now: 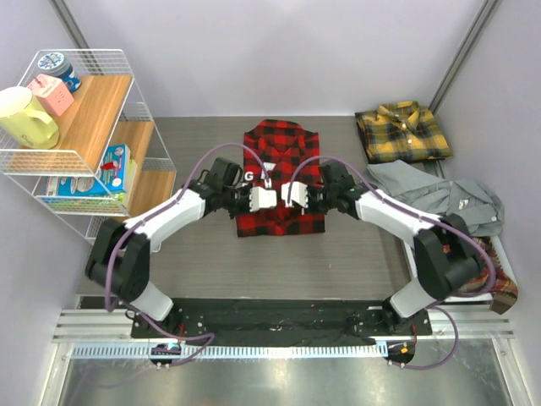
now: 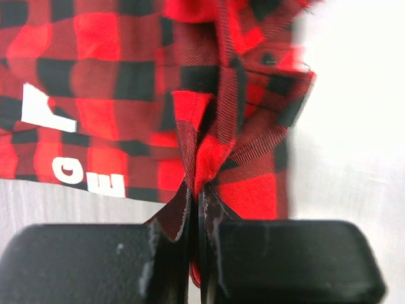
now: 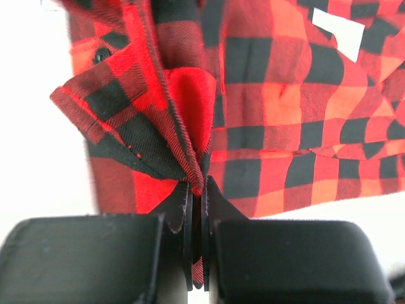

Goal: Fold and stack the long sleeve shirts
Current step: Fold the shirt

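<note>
Because the left gripper [image 1: 262,200] and right gripper [image 1: 295,194] are each clamped on only a thin bunched fold of the red shirt [image 1: 279,144], mid-desk [image 1: 194,245], uneven pulling could slip the cloth free or skew the fold.

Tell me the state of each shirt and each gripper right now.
red-and-black check shirt: partly folded, lying flat, fabric pinched by both grippers
yellow plaid shirt: folded, lying flat
grey shirt: unfolded, rumpled
orange-brown plaid shirt: rumpled, partly hidden
left gripper: shut on the red-and-black check shirt
right gripper: shut on the red-and-black check shirt
</note>
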Robot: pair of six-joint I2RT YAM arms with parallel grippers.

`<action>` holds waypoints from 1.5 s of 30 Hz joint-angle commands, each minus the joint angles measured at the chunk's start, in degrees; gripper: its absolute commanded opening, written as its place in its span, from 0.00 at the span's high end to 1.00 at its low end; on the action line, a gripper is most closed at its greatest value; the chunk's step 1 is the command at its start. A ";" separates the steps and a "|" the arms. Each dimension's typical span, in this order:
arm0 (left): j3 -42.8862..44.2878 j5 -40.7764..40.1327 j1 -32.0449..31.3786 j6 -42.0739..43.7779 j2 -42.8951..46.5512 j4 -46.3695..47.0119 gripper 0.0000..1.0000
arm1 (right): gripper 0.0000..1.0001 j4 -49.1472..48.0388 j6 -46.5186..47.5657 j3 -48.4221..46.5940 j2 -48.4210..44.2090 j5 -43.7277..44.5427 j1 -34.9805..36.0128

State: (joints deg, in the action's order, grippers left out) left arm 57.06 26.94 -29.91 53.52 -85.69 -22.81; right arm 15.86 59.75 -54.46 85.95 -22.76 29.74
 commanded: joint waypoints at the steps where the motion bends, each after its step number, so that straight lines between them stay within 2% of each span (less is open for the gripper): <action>1: 10.07 1.89 4.06 2.64 -11.47 -4.61 1.00 | 0.98 4.18 4.94 -7.14 7.99 -4.04 -3.45; 5: 19.13 2.06 5.39 2.38 -18.71 -6.11 1.00 | 0.99 5.23 5.21 -14.16 14.85 -4.83 -6.09; 10: 22.57 1.89 5.56 2.65 -22.76 -6.37 1.00 | 0.99 7.25 6.17 -18.66 19.51 -6.06 -8.38; 17: 25.21 1.27 5.83 1.59 -24.88 -6.37 1.00 | 0.98 8.49 7.93 -20.07 20.13 -6.85 -9.43; 18: 25.47 1.19 5.83 1.68 -25.22 -6.81 1.00 | 0.94 8.75 7.93 -20.16 20.04 -6.86 -9.43; 19: 26.43 1.01 5.83 1.77 -25.75 -7.16 1.00 | 0.78 9.45 7.93 -20.34 20.13 -6.86 -9.43; 22: 29.41 -0.92 6.09 -1.30 -27.68 -9.79 0.86 | 0.67 9.72 4.86 -22.35 20.66 -5.89 -9.52; 23: 32.39 -1.01 6.44 -2.27 -28.38 -10.67 0.79 | 0.64 9.72 3.55 -23.58 20.92 -5.63 -9.87; 24: 33.72 -1.27 6.71 -3.41 -29.17 -11.20 0.77 | 0.62 9.63 2.93 -24.29 21.53 -5.45 -9.96; 25: 35.30 -1.27 7.32 -4.90 -29.79 -12.60 0.76 | 0.52 9.72 2.31 -24.99 21.89 -5.10 -10.22; 29: 39.88 -2.85 8.46 -7.02 -33.74 -13.84 0.73 | 0.50 9.02 -0.32 -29.46 24.87 -3.70 -11.10; 31: 42.69 -4.95 8.90 -8.59 -35.06 -13.15 0.68 | 0.50 8.75 -3.83 -32.28 28.02 -2.64 -11.54; 36: 50.24 -10.32 10.83 -16.85 -39.11 -13.67 0.59 | 0.49 8.66 -12.27 -41.68 32.96 4.30 -12.77; 39: 52.53 -3.16 13.99 -22.04 -36.93 -20.41 0.53 | 0.43 15.76 -17.28 -46.96 32.53 1.34 -14.53; 40: 52.37 -0.16 14.61 -23.79 -35.96 -22.52 0.45 | 0.41 20.39 -20.95 -48.10 32.09 -0.42 -15.58; 41: 51.58 4.74 15.14 -25.20 -35.17 -24.98 0.42 | 0.39 22.44 -22.90 -49.33 31.39 -2.35 -15.93; 42: 50.62 6.36 15.49 -28.09 -34.46 -27.96 0.40 | 0.34 24.20 -25.01 -49.52 30.95 -5.33 -16.20; 44: 46.67 7.25 15.50 -31.00 -32.44 -29.22 0.37 | 0.30 27.90 -30.55 -49.34 30.77 -8.68 -16.29; 45: 45.35 6.99 15.50 -35.19 -32.00 -28.27 0.37 | 0.30 28.96 -32.48 -49.43 31.11 -9.66 -16.38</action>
State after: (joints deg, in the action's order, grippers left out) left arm 105.62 27.18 -15.20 30.24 -123.11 -44.29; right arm 35.48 39.18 -101.71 120.25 -25.15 13.93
